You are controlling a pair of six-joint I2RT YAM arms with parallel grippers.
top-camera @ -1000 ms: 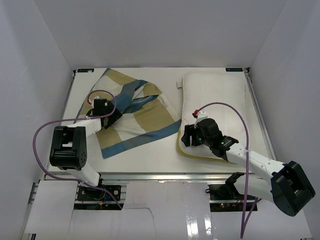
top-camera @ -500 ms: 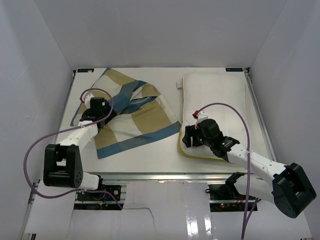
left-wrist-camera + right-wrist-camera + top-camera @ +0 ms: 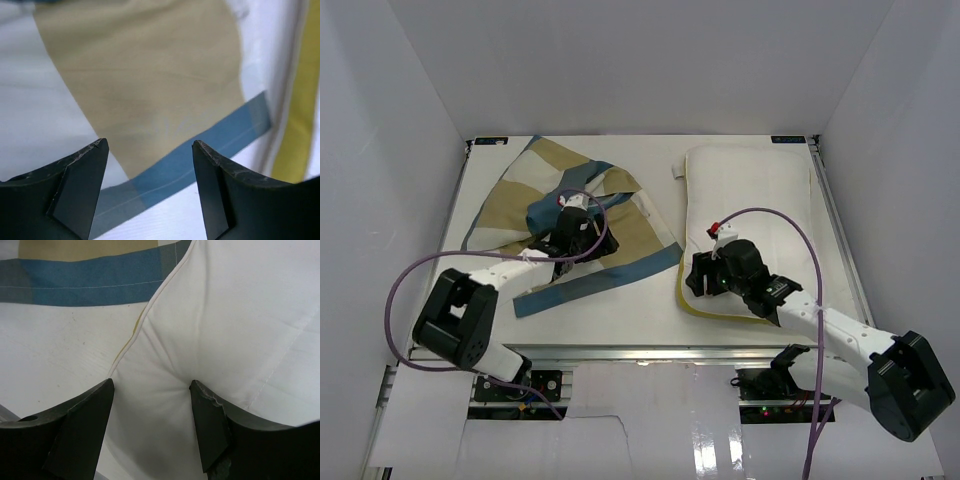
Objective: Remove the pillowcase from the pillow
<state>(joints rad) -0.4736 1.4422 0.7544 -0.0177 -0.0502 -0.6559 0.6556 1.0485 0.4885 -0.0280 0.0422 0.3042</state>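
Note:
The checked pillowcase lies crumpled on the left half of the table, apart from the pillow. My left gripper hovers open over its middle. In the left wrist view the left gripper frames a tan block and blue band of the pillowcase, with nothing between its fingers. The white pillow lies bare at the right, its yellow edge showing. My right gripper stands open on the pillow's near left corner. The right gripper straddles the pillow, one fingertip dimpling it.
The white table sits inside white enclosure walls on three sides. A purple cable arches over the pillow from the right arm, and another loops beside the left arm. The pillowcase's blue hem lies close to the pillow's corner.
My left arm swung right, from the pillowcase's left part to its middle, and the fabric's left side bunched up and shifted. The right gripper stayed on the pillow's corner.

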